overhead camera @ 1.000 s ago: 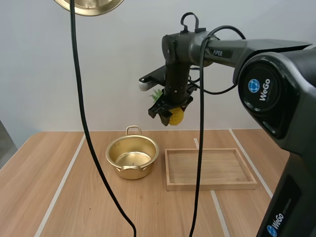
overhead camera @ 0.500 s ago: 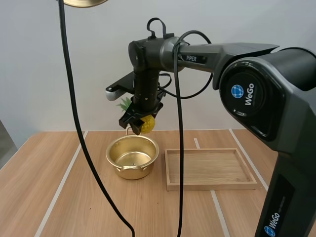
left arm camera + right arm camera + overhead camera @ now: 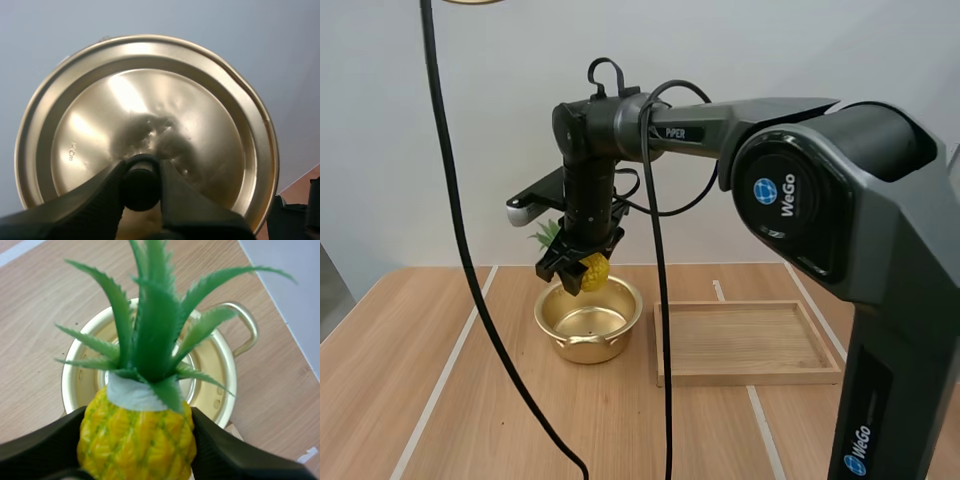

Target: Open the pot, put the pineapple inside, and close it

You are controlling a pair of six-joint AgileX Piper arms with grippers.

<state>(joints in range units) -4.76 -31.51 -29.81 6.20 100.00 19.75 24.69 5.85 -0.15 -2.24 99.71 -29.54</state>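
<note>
A gold pot [image 3: 587,320] stands open on the wooden table, left of a wooden tray. My right gripper [image 3: 578,268] hangs just above the pot's rim, shut on a yellow toy pineapple [image 3: 592,270] with green leaves. In the right wrist view the pineapple [image 3: 137,437] is pinched between the black fingers, directly over the pot [image 3: 215,365]. In the left wrist view my left gripper [image 3: 141,187] is shut on the black knob [image 3: 141,180] of the gold lid [image 3: 145,125], held up in the air with its top toward the camera.
An empty wooden tray [image 3: 745,343] lies right of the pot. White lines run across the table [image 3: 420,380]. The right arm [image 3: 720,115] reaches across above the tray and pot.
My right gripper carried the pineapple leftward and down, from above the tray's left end to just over the pot. The lid at the top edge slid further out of the high view.
</note>
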